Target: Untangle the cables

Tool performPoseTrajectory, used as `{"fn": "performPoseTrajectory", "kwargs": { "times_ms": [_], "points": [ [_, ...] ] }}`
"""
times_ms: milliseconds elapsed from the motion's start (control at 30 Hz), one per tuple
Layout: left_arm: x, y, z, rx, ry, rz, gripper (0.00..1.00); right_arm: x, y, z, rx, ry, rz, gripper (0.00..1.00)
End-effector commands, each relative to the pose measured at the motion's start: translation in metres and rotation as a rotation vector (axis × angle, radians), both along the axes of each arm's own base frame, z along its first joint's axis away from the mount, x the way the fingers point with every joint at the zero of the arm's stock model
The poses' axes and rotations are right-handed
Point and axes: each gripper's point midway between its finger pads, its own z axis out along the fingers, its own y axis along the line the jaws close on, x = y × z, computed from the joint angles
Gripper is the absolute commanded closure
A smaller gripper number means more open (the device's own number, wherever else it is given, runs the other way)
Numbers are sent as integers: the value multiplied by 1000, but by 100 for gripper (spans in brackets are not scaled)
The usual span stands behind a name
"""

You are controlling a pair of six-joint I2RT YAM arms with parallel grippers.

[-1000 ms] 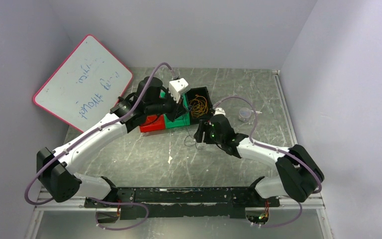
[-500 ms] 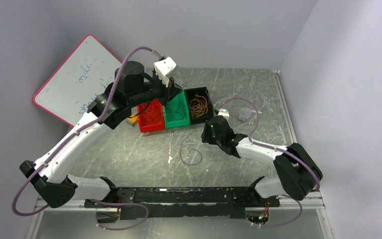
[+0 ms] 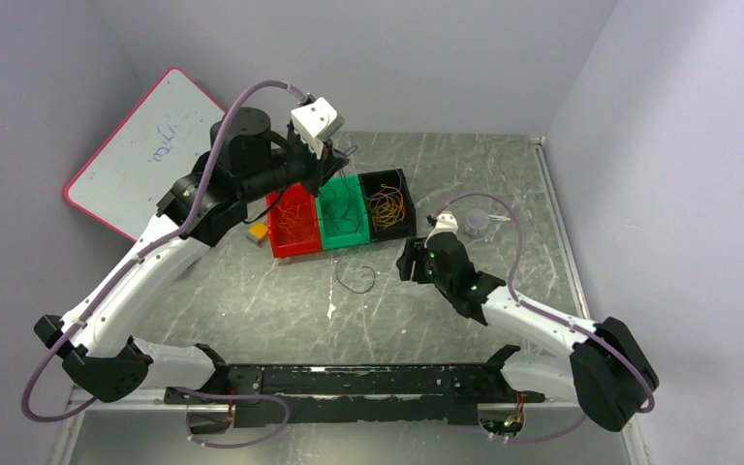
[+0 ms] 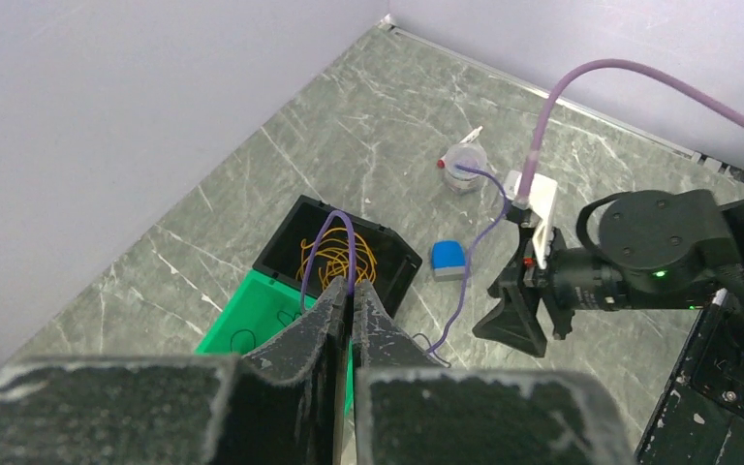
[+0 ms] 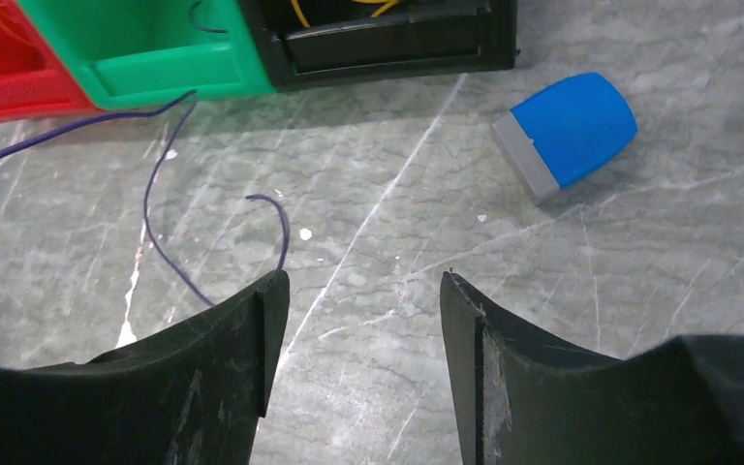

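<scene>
My left gripper [image 3: 327, 167] hangs high above the bins, shut on a dark purple cable [image 4: 331, 232] that loops out past its fingertips [image 4: 352, 288]. The cable's free end trails down to the table [image 3: 356, 279], where it lies curled in the right wrist view [image 5: 170, 242]. To the right of that end, my right gripper [image 3: 405, 262] stands low and open [image 5: 363, 286] over bare table with nothing between its fingers. Orange and yellow cables [image 3: 386, 205] lie coiled in the black bin [image 4: 397, 262]. The red bin [image 3: 281, 237] holds thin cables, and the green bin [image 3: 339, 235] holds dark ones.
A blue and grey block [image 5: 567, 131] lies on the table right of the black bin. A clear plastic cup [image 3: 477, 225] stands at the back right. A whiteboard [image 3: 155, 160] leans against the left wall, and a small orange piece [image 3: 257, 232] lies left of the red bin.
My left arm has risen from the green bin and drawn back to the left, pulling the purple cable up off the table. The right gripper is still open and empty and has moved only a little.
</scene>
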Motion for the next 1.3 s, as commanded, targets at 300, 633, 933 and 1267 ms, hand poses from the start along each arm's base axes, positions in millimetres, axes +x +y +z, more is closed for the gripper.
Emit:
{"fn": "performPoseTrajectory", "kwargs": {
  "times_ms": [300, 633, 933, 1267],
  "points": [
    [0, 5, 26, -31, -37, 14, 93, -14, 41, 77, 144, -375, 366, 31],
    [-4, 6, 34, -50, -39, 10, 93, -1, 64, 138, 172, -839, 493, 30],
    [-4, 8, 35, -58, -33, 22, 93, 11, 103, 144, 88, -1024, 683, 37],
    [-2, 12, 32, -51, -17, 45, 93, 38, 124, 124, 10, -959, 728, 95]
  ]
}}
